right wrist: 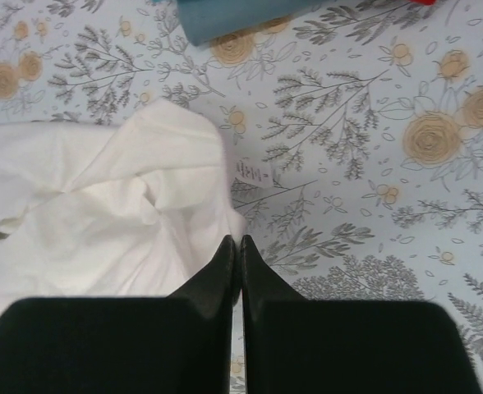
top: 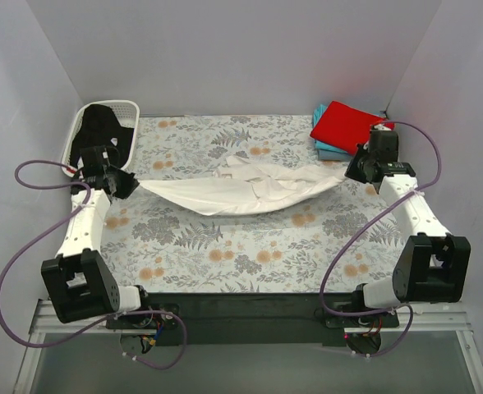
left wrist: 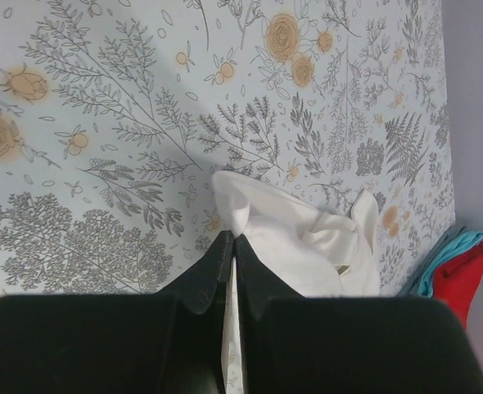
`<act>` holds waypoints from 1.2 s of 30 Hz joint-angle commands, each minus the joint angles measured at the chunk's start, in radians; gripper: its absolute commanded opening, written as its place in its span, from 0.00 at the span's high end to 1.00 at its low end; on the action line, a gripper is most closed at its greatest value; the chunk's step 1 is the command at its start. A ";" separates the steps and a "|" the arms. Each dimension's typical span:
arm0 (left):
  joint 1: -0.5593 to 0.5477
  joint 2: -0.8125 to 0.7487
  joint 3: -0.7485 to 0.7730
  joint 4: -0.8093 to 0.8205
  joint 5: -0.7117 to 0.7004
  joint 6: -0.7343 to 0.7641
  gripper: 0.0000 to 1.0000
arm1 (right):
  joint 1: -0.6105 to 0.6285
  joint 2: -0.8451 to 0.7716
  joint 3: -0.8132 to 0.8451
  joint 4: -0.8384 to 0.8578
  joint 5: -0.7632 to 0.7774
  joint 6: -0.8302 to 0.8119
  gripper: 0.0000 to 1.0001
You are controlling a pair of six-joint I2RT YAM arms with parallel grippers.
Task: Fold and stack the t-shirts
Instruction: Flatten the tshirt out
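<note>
The white t-shirt (top: 241, 193) hangs stretched between my two grippers above the floral cloth, sagging in the middle. My left gripper (top: 131, 185) is shut on its left end; in the left wrist view (left wrist: 233, 240) white cloth (left wrist: 307, 246) bunches at the tips. My right gripper (top: 350, 174) is shut on its right end; in the right wrist view (right wrist: 239, 242) the shirt (right wrist: 102, 222) spreads to the left. A folded red t-shirt (top: 346, 125) lies on a folded teal one (top: 330, 151) at the back right. A black t-shirt (top: 94, 131) lies in the basket.
The white lattice basket (top: 126, 107) stands at the back left corner. The floral table cloth (top: 225, 254) covers the table. Grey walls close in the left, back and right sides. Purple cables loop beside both arms.
</note>
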 commanded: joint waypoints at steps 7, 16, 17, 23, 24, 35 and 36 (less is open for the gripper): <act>0.010 0.381 0.643 0.046 0.283 -0.053 1.00 | 0.002 0.110 0.405 0.092 -0.279 0.131 0.99; 0.152 0.429 1.083 -0.025 0.384 -0.101 1.00 | -0.058 -0.032 0.522 0.132 -0.187 0.146 0.99; 0.169 0.385 1.015 -0.016 0.398 -0.111 1.00 | -0.061 -0.064 0.482 0.140 -0.181 0.145 0.99; 0.182 0.134 0.441 0.138 0.433 -0.194 1.00 | -0.084 -0.178 0.068 0.198 -0.210 0.226 0.99; 0.169 0.051 0.232 0.187 0.425 -0.228 1.00 | -0.085 -0.195 -0.010 0.215 -0.222 0.244 0.99; 0.154 -0.212 -0.537 0.241 0.422 -0.041 1.00 | -0.079 -0.235 -0.590 0.356 -0.327 0.274 0.55; 0.155 -0.221 -0.546 0.232 0.415 -0.029 1.00 | -0.037 -0.239 -0.566 0.344 -0.302 0.249 0.53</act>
